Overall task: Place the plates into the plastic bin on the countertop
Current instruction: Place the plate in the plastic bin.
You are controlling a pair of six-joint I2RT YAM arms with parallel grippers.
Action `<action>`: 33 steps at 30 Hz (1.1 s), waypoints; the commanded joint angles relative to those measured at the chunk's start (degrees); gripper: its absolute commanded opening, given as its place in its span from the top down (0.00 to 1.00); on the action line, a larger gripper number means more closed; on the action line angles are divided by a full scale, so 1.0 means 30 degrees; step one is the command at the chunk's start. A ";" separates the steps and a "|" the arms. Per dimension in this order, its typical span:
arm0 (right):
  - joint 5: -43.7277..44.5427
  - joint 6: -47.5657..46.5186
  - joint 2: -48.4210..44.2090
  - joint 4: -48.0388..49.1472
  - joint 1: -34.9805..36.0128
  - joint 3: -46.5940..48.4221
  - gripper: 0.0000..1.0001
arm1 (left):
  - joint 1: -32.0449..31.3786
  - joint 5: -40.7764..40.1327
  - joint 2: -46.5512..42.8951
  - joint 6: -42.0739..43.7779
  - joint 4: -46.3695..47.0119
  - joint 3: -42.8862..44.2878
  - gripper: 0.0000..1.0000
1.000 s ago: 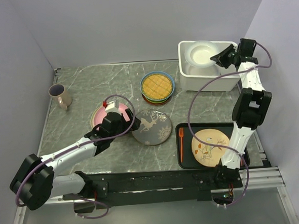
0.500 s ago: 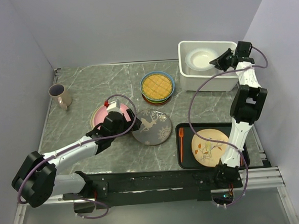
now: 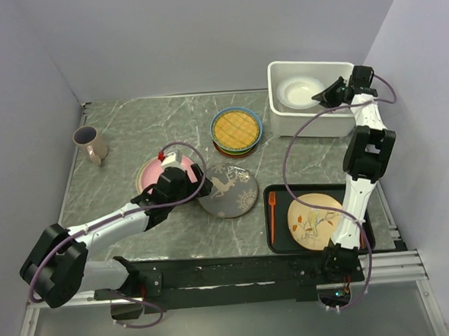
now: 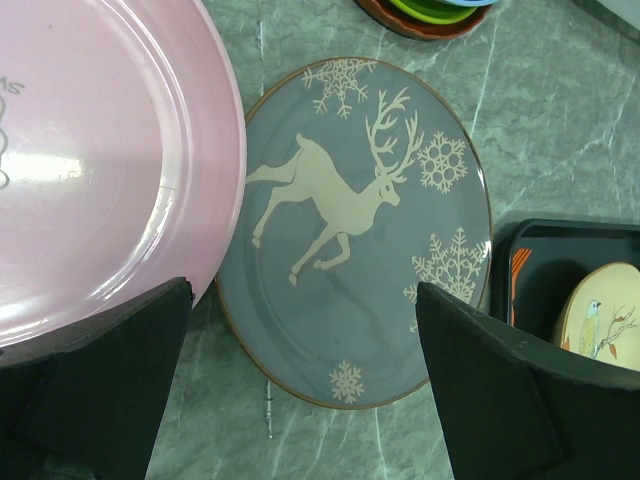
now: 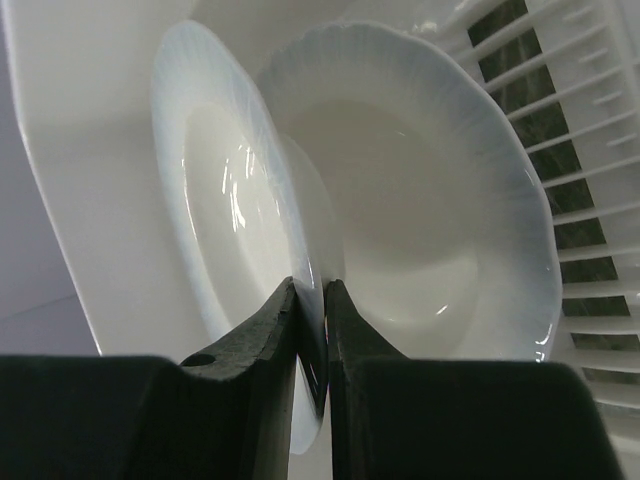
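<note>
The right end effector (image 5: 312, 300), clamped on the rim of the white plate (image 5: 215, 190) tilted inside the bin (image 5: 80, 180), should lower it flat onto the second white plate (image 5: 420, 200) just beyond before releasing; the left end effector (image 4: 300, 340) stands spread apart above the deer plate (image 4: 350, 230).

**Top view:** fixed high behind the arm bases (image 3: 341, 261), looking down over the whole countertop (image 3: 131, 135).
**Left wrist view:** close, facing down past the left gripper (image 4: 300, 290) onto the deer plate (image 4: 350, 230), also at centre of the top view.
**Right wrist view:** very near, along the right gripper (image 5: 312, 282) to the white plate (image 5: 230, 200) inside the plastic bin (image 5: 90, 100), upper right of the top view.
</note>
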 commanded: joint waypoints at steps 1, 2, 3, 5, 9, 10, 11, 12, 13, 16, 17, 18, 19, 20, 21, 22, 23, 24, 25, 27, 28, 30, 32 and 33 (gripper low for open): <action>-0.1355 -0.0025 -0.0101 0.0624 0.0040 0.1355 0.96 | 0.0036 0.0204 0.0013 0.0411 0.0188 0.0738 0.02; -0.1355 -0.0055 -0.0042 0.0566 0.0040 0.1355 0.89 | 0.0036 0.0175 0.0042 0.0411 0.0188 0.0738 0.02; -0.1384 -0.0113 -0.0013 0.0536 0.0011 0.1413 0.87 | 0.0036 0.0174 0.0043 0.0411 0.0188 0.0709 0.02; -0.1443 -0.0201 0.0017 0.0390 0.0011 0.1414 0.80 | 0.0036 0.0174 0.0014 0.0411 0.0188 0.0708 0.02; -0.1385 -0.0377 -0.0071 0.0272 0.0011 0.1151 0.69 | 0.0036 0.0204 0.0101 0.0352 0.0276 0.0650 0.02; -0.1413 -0.0435 -0.0129 0.0243 0.0011 0.1005 0.68 | 0.0036 0.0204 0.0101 0.0352 0.0247 0.0650 0.02; -0.1385 -0.0523 -0.0129 0.0214 0.0011 0.0946 0.66 | 0.0036 0.0204 0.0101 0.0352 0.0276 0.0650 0.02; -0.1384 -0.0582 -0.0187 0.0213 0.0011 0.0858 0.65 | 0.0036 0.0204 0.0101 0.0352 0.0247 0.0621 0.02; -0.1355 -0.0611 -0.0304 0.0271 -0.0018 0.0596 0.63 | 0.0036 0.0204 0.0101 0.0323 0.0247 0.0620 0.02; -0.1326 -0.0787 -0.0422 0.0098 -0.0047 0.0302 0.60 | 0.0036 0.0204 0.0014 0.0352 0.0130 0.0620 0.02; -0.1297 -0.0903 -0.0509 0.0067 -0.0019 0.0214 0.59 | 0.0036 0.0233 -0.0074 0.0352 0.0129 0.0591 0.02; -0.1209 -0.0934 -0.0539 0.0096 -0.0047 0.0126 0.59 | 0.0036 0.0233 -0.0133 0.0352 0.0100 0.0562 0.02; -0.1151 -0.0963 -0.0714 0.0096 -0.0077 -0.0136 0.57 | 0.0036 0.0233 -0.0191 0.0381 0.0100 0.0562 0.02; -0.1034 -0.0992 -0.0802 0.0096 -0.0077 -0.0226 0.55 | 0.0036 0.0204 -0.0250 0.0382 0.0071 0.0533 0.02; -0.1004 -0.1021 -0.0890 0.0154 -0.0106 -0.0343 0.54 | 0.0036 0.0175 -0.0308 0.0411 0.0013 0.0533 0.01; -0.0975 -0.1051 -0.1036 0.0213 -0.0135 -0.0460 0.49 | 0.0036 0.0203 -0.0309 0.0411 -0.0017 0.0562 0.02; -0.0887 -0.1080 -0.1125 0.0155 -0.0136 -0.0490 0.47 | 0.0036 0.0204 -0.0367 0.0411 -0.0017 0.0562 0.02; -0.0712 -0.1109 -0.1212 0.0097 -0.0194 -0.0490 0.46 | 0.0036 0.0262 -0.0368 0.0411 -0.0017 0.0562 0.01; -0.0595 -0.1139 -0.1358 0.0038 -0.0165 -0.0490 0.41 | 0.0036 0.0349 -0.0339 0.0411 -0.0017 0.0562 0.01; -0.0389 -0.1197 -0.1535 -0.0050 -0.0194 -0.0461 0.37 | 0.0036 0.0496 -0.0250 0.0382 0.0041 0.0533 0.01; -0.0098 -0.1227 -0.1710 -0.0224 -0.0194 -0.0374 0.36 | 0.0036 0.0642 -0.0192 0.0353 0.0042 0.0562 0.01; 0.0430 -0.1461 -0.1944 -0.0518 -0.0194 -0.0285 0.34 | 0.0036 0.0730 -0.0017 0.0294 -0.0017 0.0562 0.02; 0.1016 -0.1665 -0.2296 -0.0752 -0.0194 -0.0344 0.30 | 0.0036 0.0789 0.0130 0.0265 -0.0163 0.0562 0.02; 0.1221 -0.1724 -0.2413 -0.0840 -0.0194 -0.0373 0.29 | 0.0036 0.0819 0.0159 0.0236 -0.0251 0.0562 0.02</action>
